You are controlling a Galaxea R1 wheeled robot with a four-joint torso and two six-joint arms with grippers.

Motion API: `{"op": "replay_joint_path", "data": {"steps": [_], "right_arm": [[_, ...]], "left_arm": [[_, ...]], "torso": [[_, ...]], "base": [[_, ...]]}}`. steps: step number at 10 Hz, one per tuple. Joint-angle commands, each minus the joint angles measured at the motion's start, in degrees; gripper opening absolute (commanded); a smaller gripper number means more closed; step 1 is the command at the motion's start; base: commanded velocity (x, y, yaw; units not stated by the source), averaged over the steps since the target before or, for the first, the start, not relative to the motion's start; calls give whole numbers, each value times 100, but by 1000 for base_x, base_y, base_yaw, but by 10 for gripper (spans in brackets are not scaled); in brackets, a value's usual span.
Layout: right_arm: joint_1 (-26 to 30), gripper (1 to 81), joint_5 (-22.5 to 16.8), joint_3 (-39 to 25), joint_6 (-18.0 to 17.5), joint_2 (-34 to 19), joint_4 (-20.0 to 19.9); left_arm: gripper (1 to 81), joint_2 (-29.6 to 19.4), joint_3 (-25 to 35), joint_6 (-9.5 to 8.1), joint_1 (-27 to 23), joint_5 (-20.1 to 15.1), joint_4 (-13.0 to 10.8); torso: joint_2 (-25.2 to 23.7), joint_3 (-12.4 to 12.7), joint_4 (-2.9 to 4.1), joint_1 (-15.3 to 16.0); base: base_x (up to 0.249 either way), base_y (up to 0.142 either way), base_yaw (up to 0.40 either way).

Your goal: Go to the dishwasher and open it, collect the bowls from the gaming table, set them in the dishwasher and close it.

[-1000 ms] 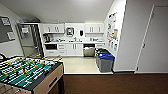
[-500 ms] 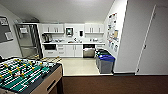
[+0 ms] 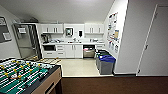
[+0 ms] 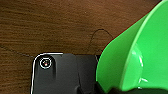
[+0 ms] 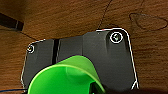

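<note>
From the head view, a kitchenette lies ahead past a strip of dark brown carpet [image 3: 112, 85], on a pale floor [image 3: 78, 67]. The dishwasher [image 3: 89, 51], silver-grey fronted, sits built in under the table-height counter [image 3: 72, 43], among white cabinets [image 3: 73, 51], and its door looks shut. Two bins [image 3: 106, 64], the front one with a blue lid, stand near it against the right wall, which carries posters [image 3: 113, 31]. A table-football table [image 3: 27, 76] with a green field fills the lower left corner. In the left wrist view, a wide bright green bowl [image 4: 135, 57] shows large, tilted, close by the left tool above wood-grain brown flooring [image 4: 50, 25]; whether that tool is spread or pinching the bowl, I cannot tell. In the right wrist view, a smaller green bowl [image 5: 66, 76] shows its open rim close by the right tool, above the same flooring; its state cannot be told either.
</note>
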State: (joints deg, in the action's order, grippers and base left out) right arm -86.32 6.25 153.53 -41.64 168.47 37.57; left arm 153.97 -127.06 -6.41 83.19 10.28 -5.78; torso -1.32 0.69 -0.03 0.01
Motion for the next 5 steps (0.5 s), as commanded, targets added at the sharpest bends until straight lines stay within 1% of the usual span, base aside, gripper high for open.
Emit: {"op": "replay_joint_path", "data": {"steps": [1, 5], "right_arm": [[348, 10, -177, 1, 7, -66, 66], [348, 10, -177, 1, 7, -66, 66]], "left_arm": [[10, -111, 111, 0, -369, -175, -81], [10, -111, 111, 0, -369, -175, -81]], "torso": [[0, 0, 0, 0], [-2, 2, 0, -1]], "base": [[119, 0, 0], [119, 0, 0]]}}
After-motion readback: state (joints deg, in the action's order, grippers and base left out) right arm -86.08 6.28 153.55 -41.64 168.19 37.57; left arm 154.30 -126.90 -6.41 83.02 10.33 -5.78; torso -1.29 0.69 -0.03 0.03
